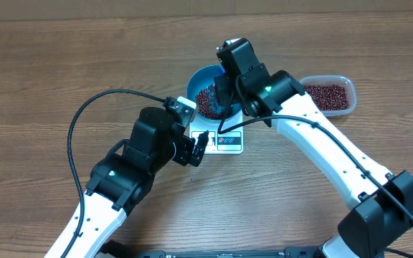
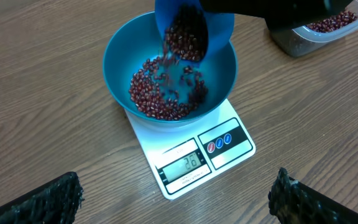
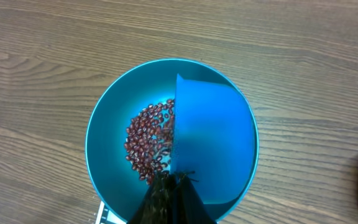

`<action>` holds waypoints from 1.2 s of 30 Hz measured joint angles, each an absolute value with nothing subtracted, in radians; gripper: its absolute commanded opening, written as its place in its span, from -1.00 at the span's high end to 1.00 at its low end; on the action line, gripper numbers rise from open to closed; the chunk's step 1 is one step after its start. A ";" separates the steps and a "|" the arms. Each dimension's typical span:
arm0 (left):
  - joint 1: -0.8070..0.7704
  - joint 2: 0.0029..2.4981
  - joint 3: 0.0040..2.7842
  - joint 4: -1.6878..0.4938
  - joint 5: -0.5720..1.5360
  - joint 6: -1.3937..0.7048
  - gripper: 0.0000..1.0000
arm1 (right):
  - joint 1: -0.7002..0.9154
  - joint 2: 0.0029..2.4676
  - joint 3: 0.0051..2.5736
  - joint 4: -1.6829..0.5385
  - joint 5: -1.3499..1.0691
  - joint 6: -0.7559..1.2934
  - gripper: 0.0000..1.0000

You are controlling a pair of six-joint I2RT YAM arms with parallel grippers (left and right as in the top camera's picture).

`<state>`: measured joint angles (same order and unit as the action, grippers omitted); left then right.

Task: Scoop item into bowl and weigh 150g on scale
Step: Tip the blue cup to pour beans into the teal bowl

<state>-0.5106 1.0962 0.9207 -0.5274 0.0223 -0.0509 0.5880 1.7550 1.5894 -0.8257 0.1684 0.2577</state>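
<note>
We risk overshooting if our right gripper [image 3: 168, 194], clamped on the scoop [image 2: 194, 25], dumps beans [image 2: 160, 99] too fast; left gripper [image 2: 176, 198] gapes empty.

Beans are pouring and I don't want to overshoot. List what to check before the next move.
1. Bowl sits on scale: ok.
2. Scoop tipped over the bowl, beans landing inside: ok.
3. Right hand shut on the scoop: ok.
4. Display lit: ok; weight reading: about 26.
5. Left hand open, holding nothing: ok.
</note>
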 measured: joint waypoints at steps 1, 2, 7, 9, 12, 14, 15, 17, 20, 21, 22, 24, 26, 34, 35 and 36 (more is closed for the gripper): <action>-0.510 1.096 0.921 -0.527 0.022 -0.051 -0.99 | 0.591 1.755 1.589 -0.826 0.175 0.258 0.93; -0.511 1.096 0.921 -0.527 0.022 -0.051 -0.99 | 0.593 1.755 1.589 -0.826 0.181 0.258 0.93; -0.511 1.096 0.921 -0.527 0.022 -0.051 -0.99 | 0.608 1.755 1.589 -0.826 0.210 0.258 0.93; -0.511 1.096 0.921 -0.527 0.022 -0.051 -0.99 | 0.616 1.755 1.589 -0.826 0.224 0.258 0.93; -0.510 1.096 0.921 -0.527 0.022 -0.051 -0.99 | 0.625 1.755 1.589 -0.826 0.236 0.258 0.93; -0.511 1.096 0.921 -0.527 0.022 -0.051 -0.99 | 0.631 1.755 1.589 -0.827 0.242 0.258 0.93; -0.511 1.096 0.921 -0.527 0.022 -0.051 -0.99 | 0.633 1.755 1.589 -0.826 0.244 0.258 0.93; -0.510 1.096 0.921 -0.527 0.022 -0.051 -0.99 | 0.636 1.755 1.589 -0.827 0.246 0.258 0.93; -0.511 1.096 0.921 -0.527 0.022 -0.051 -0.99 | 0.637 1.755 1.589 -0.826 0.250 0.258 0.93; -0.511 1.096 0.921 -0.527 0.022 -0.051 -0.99 | 0.637 1.755 1.589 -0.827 0.251 0.258 0.93; -0.511 1.096 0.921 -0.527 0.022 -0.051 -0.99 | 0.637 1.755 1.589 -0.826 0.252 0.258 0.93; -0.511 1.096 0.921 -0.527 0.022 -0.051 -0.99 | 0.636 1.755 1.589 -0.826 0.252 0.258 0.93; -0.511 1.096 0.921 -0.527 0.022 -0.051 -0.99 | 0.636 1.755 1.589 -0.826 0.252 0.258 0.93; -0.510 1.096 0.921 -0.527 0.022 -0.051 -0.99 | 0.643 1.755 1.589 -0.828 0.276 0.258 0.92; -0.511 1.096 0.921 -0.527 0.022 -0.051 -0.99 | 0.649 1.755 1.589 -0.828 0.286 0.258 0.93; -0.511 1.096 0.921 -0.527 0.022 -0.051 -0.99 | 0.656 1.755 1.589 -0.828 0.297 0.258 0.93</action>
<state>-0.5106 1.0962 0.9207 -0.5274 0.0223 -0.0509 0.6559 1.7550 1.5894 -0.8284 0.2970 0.2581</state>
